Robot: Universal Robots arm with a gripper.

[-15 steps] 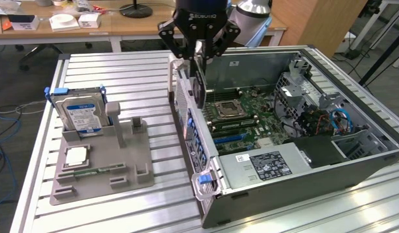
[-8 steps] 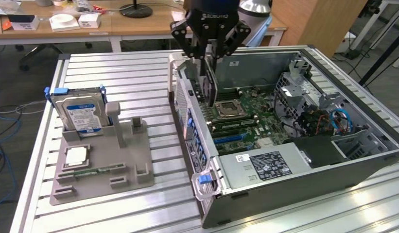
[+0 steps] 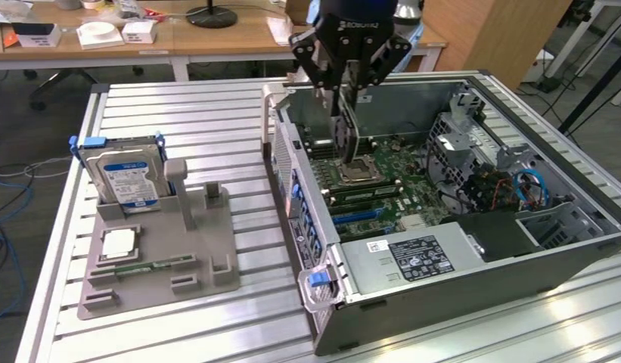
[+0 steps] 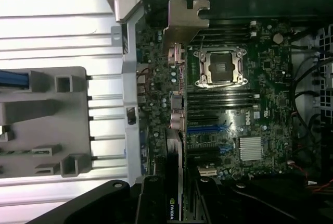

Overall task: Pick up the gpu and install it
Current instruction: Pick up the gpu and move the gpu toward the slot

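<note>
- Your claw (image 3: pixel 349 92) is gripping the gpu (image 3: pixel 348 136) by its top edge, jaws closed narrowly on the card.
- You are hanging it upright inside the open computer case (image 3: pixel 472 265), edge down toward the motherboard (image 3: pixel 396 185).

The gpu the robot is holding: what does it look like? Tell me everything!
The gpu is a thin, flat, dark card with a bent silver metal bracket at one end. It stands on edge, pinched by the black robot gripper, inside the open grey computer case, over the green motherboard. Whether it touches the board cannot be told.
</note>
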